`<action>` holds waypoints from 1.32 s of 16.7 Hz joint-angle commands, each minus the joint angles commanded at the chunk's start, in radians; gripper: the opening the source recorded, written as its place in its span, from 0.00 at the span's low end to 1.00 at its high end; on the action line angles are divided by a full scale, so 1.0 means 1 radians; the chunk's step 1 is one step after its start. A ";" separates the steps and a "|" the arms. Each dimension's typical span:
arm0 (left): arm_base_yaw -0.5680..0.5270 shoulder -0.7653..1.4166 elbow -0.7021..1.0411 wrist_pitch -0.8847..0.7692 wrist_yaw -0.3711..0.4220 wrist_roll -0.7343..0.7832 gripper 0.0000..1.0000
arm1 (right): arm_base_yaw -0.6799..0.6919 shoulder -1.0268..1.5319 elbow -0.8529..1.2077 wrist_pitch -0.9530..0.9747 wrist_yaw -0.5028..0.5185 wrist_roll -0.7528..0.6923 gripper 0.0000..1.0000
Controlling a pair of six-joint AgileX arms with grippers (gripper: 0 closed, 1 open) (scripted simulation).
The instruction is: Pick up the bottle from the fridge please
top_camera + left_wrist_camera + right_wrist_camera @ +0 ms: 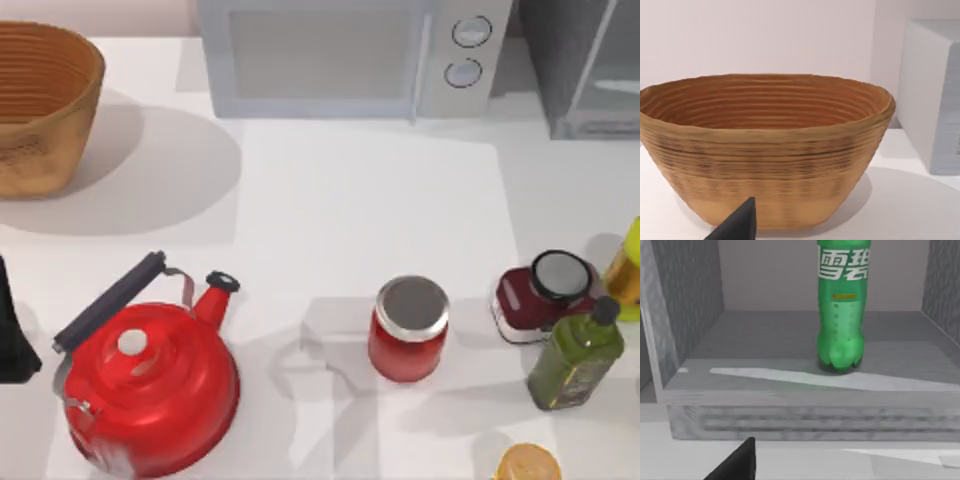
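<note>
Top view, going left to right: a woven basket (40, 105) is sitting at the ten o'clock corner of the white worktop (350, 200), and a dark piece of the left arm (12, 330) is showing at the nine o'clock edge. A red kettle (150, 385) with a dark handle is standing around seven o'clock. A light grey microwave (350, 55) with two round knobs is sitting at twelve o'clock. A red jar (408, 330) with a metal lid is standing near five o'clock, and further right a dark red jar (535, 295) is touching, or nearly touching, a dark olive bottle (578, 355) with a black cap. An orange lid (527, 465) is peeking in at the bottom edge, and a yellow bottle (628, 270) at three o'clock. The fridge (585, 65) is standing at two o'clock.

Left wrist view is facing the basket (765, 150), with one dark fingertip (740, 225) of the left gripper low in the picture; I cannot tell whether its fingers are wide or narrow.

Right wrist view is looking into the open fridge (790, 370), where the bottle (841, 320) is standing upright on the grey shelf floor (740, 350), towards the front. One dark fingertip (740, 465) of the right gripper is hovering outside, apart from the bottle; its spread I cannot tell
</note>
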 joint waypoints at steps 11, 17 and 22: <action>0.000 0.000 0.000 0.000 0.000 0.000 1.00 | 0.092 0.156 0.306 -0.158 0.099 -0.010 1.00; 0.000 0.000 0.000 0.000 0.000 0.000 1.00 | 0.216 0.330 0.734 -0.400 0.229 -0.013 1.00; 0.000 0.000 0.000 0.000 0.000 0.000 1.00 | 0.258 0.369 0.833 -0.476 0.273 -0.014 1.00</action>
